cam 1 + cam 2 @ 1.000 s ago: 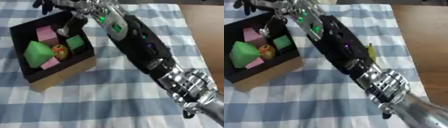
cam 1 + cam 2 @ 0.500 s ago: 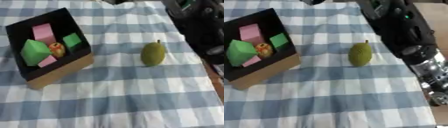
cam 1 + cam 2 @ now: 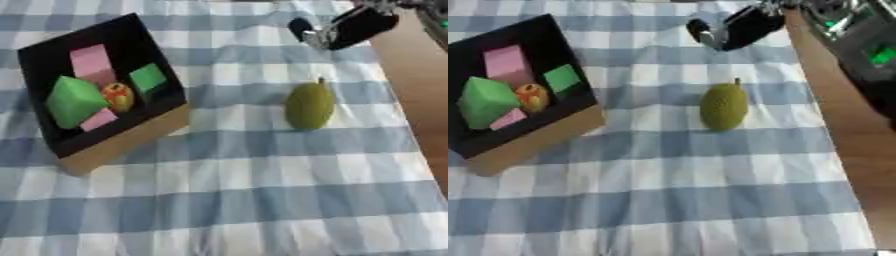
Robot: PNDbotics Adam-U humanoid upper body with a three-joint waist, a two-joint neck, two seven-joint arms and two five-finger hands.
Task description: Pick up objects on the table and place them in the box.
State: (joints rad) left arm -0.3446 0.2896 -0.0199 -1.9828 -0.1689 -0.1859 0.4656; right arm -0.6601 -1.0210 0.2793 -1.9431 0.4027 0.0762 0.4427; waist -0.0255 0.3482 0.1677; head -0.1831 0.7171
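Checked cloth (image 3: 219,200) bears green fruit (image 3: 310,105) beside filled box (image 3: 122,145)

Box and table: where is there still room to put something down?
The box is crowded with blocks and a small fruit; only its near corner shows bare floor. The checked cloth is free in front of the box and pear, and between them.

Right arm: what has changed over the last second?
The right hand has pulled back from over the black cardboard box to the far right, above the green pear-shaped fruit. It holds nothing. The fruit on the checked cloth and the blocks in the box stayed put.
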